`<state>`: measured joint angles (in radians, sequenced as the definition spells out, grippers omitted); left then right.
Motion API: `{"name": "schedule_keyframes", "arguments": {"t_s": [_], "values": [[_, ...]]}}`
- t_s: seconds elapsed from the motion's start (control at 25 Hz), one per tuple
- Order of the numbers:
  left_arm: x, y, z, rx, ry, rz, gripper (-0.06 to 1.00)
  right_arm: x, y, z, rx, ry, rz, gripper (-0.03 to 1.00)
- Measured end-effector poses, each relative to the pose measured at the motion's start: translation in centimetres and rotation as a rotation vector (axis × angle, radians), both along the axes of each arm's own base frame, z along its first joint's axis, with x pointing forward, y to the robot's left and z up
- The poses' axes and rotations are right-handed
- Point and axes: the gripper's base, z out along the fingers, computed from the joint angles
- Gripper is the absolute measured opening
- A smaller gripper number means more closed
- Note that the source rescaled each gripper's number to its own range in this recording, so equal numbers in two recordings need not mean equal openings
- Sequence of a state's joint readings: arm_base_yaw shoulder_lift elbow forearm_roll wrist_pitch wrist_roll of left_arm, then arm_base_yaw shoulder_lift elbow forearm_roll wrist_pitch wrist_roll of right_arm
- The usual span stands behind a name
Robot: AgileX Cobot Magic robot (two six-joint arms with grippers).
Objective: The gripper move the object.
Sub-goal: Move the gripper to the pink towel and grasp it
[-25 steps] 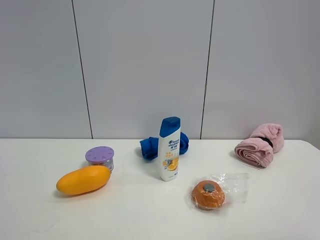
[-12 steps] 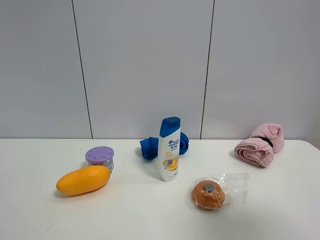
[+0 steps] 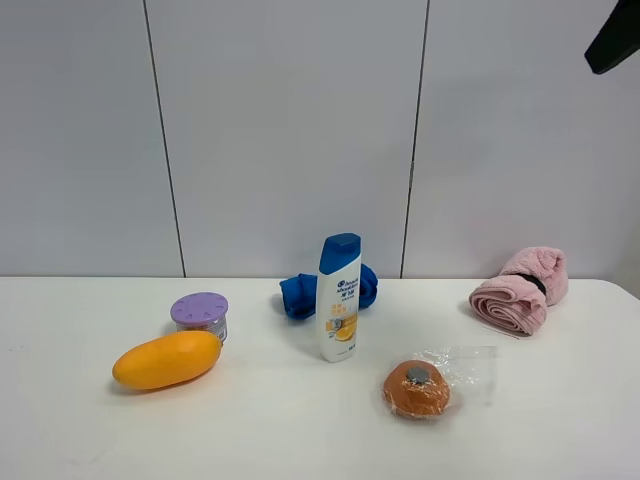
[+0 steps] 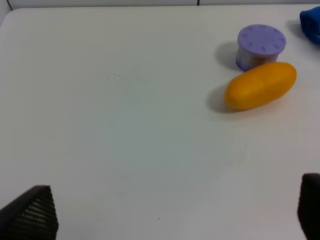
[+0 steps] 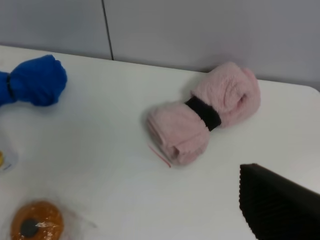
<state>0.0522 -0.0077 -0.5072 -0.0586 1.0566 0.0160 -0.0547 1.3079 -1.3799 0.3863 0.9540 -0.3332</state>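
The fluffy pink rolled towel [image 3: 520,290] with a dark band round its middle lies at the back right of the white table [image 3: 300,430]. In the right wrist view the towel [image 5: 202,112] lies ahead of the right gripper, apart from it. Only one dark finger [image 5: 280,205] shows there, with wide bare room beside it and nothing held. A black part of the right arm [image 3: 612,38] shows high in the top right corner of the exterior view. My left gripper [image 4: 170,215] is open and empty over bare table, with its fingertips [image 4: 30,212] far apart.
A shampoo bottle [image 3: 338,298] stands mid-table with a blue cloth bundle [image 3: 300,292] behind it. A wrapped orange round thing [image 3: 416,388] lies in front right. A yellow mango [image 3: 166,360] and a purple-lidded jar [image 3: 199,314] are on the left. A grey wall stands behind.
A black part of the right arm has come into the top right corner of the exterior view. The things on the table have not moved.
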Motion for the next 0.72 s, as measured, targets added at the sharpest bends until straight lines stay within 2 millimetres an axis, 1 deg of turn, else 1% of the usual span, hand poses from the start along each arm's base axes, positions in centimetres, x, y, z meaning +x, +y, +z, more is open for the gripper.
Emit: {"name": "schedule_keyframes", "arguments": {"t_s": [0.04,0.12,0.28,0.36,0.48,0.6,0.72], "values": [[0.0,0.0,0.0,0.0,0.0,0.0,1.0,1.0,-0.3,-0.2,-0.014,0.015,-0.024,1.0],[0.0,0.0,0.0,0.0,0.0,0.0,1.0,3.4,-1.0,-1.2,-0.034,0.069,-0.095,1.0],[0.0,0.0,0.0,0.0,0.0,0.0,1.0,7.3,-2.6,-3.4,-0.04,0.164,-0.301,1.0],[0.0,0.0,0.0,0.0,0.0,0.0,1.0,8.7,-3.2,-4.6,-0.049,0.197,-0.378,1.0],[0.0,0.0,0.0,0.0,0.0,0.0,1.0,10.2,-3.6,-6.3,-0.056,0.222,-0.439,1.0],[0.0,0.0,0.0,0.0,0.0,0.0,1.0,11.6,-3.8,-7.9,-0.018,0.225,-0.49,1.0],[0.0,0.0,0.0,0.0,0.0,0.0,1.0,13.5,-3.9,-10.1,0.027,0.216,-0.531,1.0]]}}
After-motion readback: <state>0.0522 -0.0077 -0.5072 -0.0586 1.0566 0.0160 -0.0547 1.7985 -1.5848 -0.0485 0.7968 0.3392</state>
